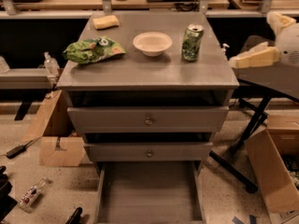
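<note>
My gripper [252, 39] hangs at the right edge of the camera view, beside the grey drawer cabinet's top [140, 73] and higher than it. Its cream fingers [254, 58] are spread apart and open, holding nothing. Nearest to it is a green soda can [192, 42], upright near the top's right edge and a short way left of the lower fingertip. Also on the top are a white bowl [152, 43] in the middle, a green chip bag [93, 50] at the left and a yellow sponge [105, 21] at the back left.
The bottom drawer [149, 190] is pulled out and shows nothing inside; the two drawers above it are partly open. A black table [273, 80] stands under the gripper. Cardboard boxes [275, 171] [58, 146] sit on the floor on both sides, with a small bottle [32, 195] at the lower left.
</note>
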Controlling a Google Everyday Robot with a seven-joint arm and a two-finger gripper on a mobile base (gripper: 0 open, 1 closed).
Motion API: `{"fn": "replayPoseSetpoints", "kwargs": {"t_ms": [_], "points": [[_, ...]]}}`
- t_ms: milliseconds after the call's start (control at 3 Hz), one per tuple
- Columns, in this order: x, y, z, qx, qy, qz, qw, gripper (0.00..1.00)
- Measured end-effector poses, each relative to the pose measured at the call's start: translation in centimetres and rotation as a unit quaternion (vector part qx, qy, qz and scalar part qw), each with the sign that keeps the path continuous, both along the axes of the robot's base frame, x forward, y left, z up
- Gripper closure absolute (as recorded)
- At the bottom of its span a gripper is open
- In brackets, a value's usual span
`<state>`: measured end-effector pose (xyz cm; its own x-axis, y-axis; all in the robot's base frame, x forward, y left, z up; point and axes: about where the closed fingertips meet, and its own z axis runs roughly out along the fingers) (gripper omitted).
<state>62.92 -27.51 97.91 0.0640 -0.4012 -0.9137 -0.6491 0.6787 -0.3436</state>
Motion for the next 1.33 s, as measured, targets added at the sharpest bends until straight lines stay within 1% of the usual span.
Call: {"fn": "replayPoseSetpoints", "kwargs": {"t_ms": [333,667,1000,1333], "points": [[5.5,2.4,-1.7,0.036,-0.003,0.014,0.9993,0.00],[9.5,3.9,-2.7,0.059,-0.015,0.019,0.9980,0.00],[12.6,5.1,-3.6,0.079,-0.021,0.022,0.9964,0.00],[15.0,5.8,-4.1,0.095,-0.029,0.025,0.9947,0.00]]}}
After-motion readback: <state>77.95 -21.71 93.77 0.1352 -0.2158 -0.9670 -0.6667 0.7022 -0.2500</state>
